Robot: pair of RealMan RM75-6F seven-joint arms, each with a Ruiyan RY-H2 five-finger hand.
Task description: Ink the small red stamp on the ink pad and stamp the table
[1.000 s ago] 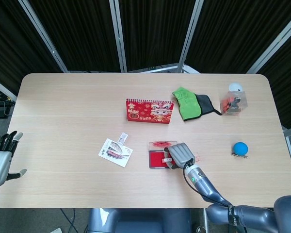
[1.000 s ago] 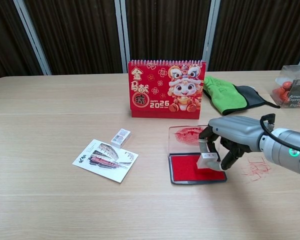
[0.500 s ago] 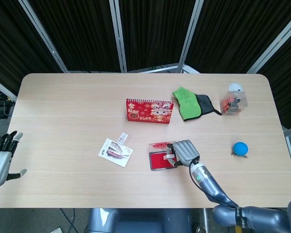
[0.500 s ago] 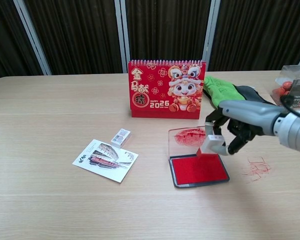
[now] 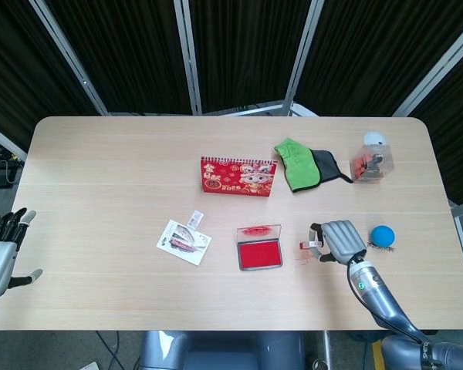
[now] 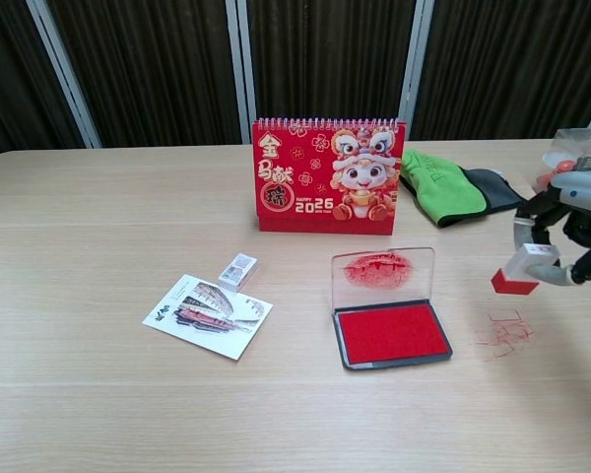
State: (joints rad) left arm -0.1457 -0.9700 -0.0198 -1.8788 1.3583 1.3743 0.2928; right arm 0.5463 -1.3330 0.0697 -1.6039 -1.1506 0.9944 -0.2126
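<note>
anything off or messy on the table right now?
Red ink marks are smeared on the bare table right of the ink pad, below the stamp held by the right hand. The pad's open lid is ink-smudged too.

Head view overhead, whole table (image 5: 100,154); chest view low, frontal, nearer

Your table holds one ink pad (image 6: 391,333), one stamp (image 6: 520,273), one desk calendar (image 6: 327,178), one leaflet (image 6: 209,314), one small box (image 6: 238,269), one blue ball (image 5: 383,235), one clear container (image 5: 373,163), and perhaps two cloths: green (image 5: 295,164), dark (image 5: 327,164).
</note>
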